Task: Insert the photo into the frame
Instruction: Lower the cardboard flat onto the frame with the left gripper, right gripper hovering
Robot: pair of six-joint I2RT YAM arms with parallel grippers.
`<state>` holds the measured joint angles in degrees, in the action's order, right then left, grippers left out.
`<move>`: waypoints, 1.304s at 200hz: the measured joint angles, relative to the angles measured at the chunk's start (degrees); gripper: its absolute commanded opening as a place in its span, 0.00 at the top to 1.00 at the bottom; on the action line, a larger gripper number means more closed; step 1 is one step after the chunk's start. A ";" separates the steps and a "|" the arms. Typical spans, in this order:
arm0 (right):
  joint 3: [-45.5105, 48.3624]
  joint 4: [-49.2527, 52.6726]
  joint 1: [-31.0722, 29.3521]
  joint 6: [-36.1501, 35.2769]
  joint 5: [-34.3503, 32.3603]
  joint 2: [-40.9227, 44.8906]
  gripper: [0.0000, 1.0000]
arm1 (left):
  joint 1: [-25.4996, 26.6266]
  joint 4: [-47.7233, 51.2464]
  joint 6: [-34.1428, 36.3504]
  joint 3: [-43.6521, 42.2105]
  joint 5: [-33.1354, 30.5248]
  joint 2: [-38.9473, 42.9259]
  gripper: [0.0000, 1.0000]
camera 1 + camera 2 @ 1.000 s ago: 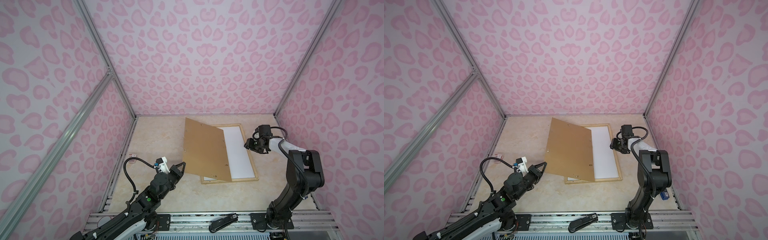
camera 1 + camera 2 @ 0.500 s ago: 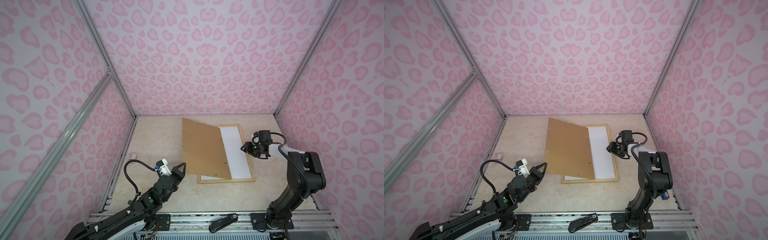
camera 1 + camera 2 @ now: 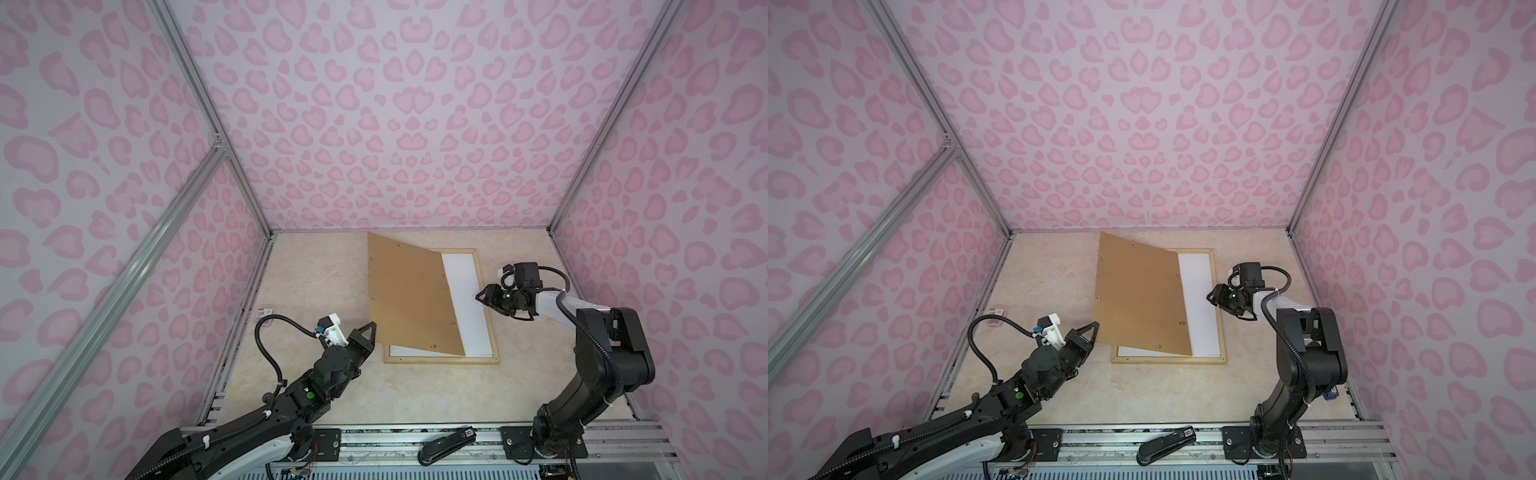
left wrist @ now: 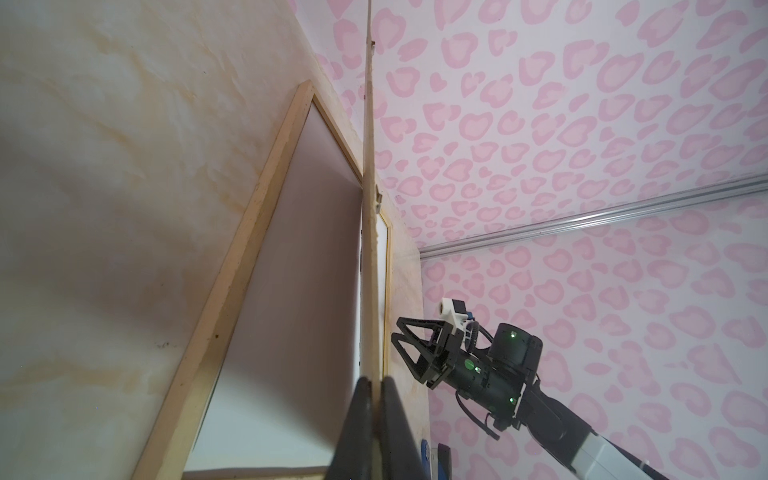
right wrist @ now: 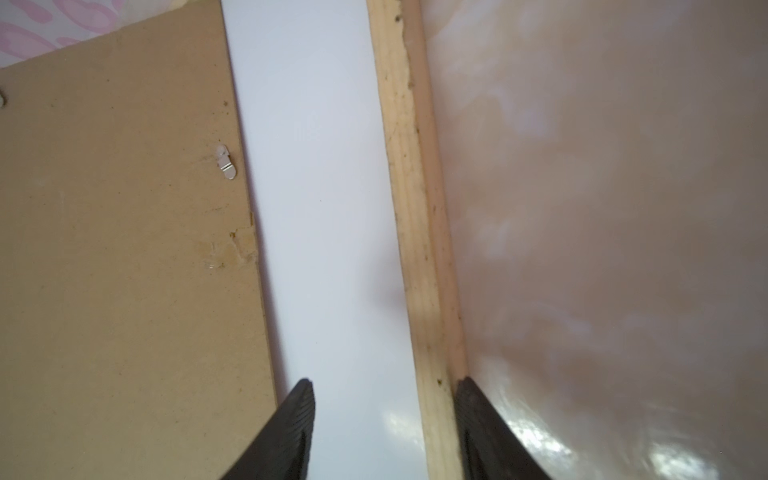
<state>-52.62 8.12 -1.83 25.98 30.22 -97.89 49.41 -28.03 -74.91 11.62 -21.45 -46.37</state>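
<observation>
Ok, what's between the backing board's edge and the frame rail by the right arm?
A bare strip of white sheet inside the frame, beside the backing board; right wrist view shows it.

You had walls [image 3: 395, 124] in pale lilac with pink leopard-style blotches, and silver rails [image 3: 133, 266] along them. Your table [image 3: 324, 266] was cream with tan marbling. The backing board [image 3: 407, 299] was plain brown, the frame [image 3: 440, 360] pale natural wood, and the photo [image 3: 467, 299] showed only plain white. Your left gripper [image 3: 372, 327] and right gripper [image 3: 480, 297] were black, and the left arm's camera mount [image 3: 332, 328] was white.
</observation>
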 measured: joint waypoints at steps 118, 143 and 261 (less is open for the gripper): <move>-3.08 -1.22 -0.85 1.44 0.44 -4.00 0.45 | 0.00 -5.49 -0.63 1.42 3.56 -9.14 0.96; -3.06 -1.33 -0.94 1.46 0.44 -4.00 0.45 | 0.17 -7.41 -0.46 2.73 4.83 -11.98 0.96; -3.08 -2.08 -1.18 1.88 1.22 -4.15 0.45 | 4.07 -14.08 -0.44 7.39 5.79 -23.80 0.96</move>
<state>-55.70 6.04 -3.01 27.86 31.44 -102.04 53.47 -42.11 -75.35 19.00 -15.66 -70.17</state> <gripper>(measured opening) 0.549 0.067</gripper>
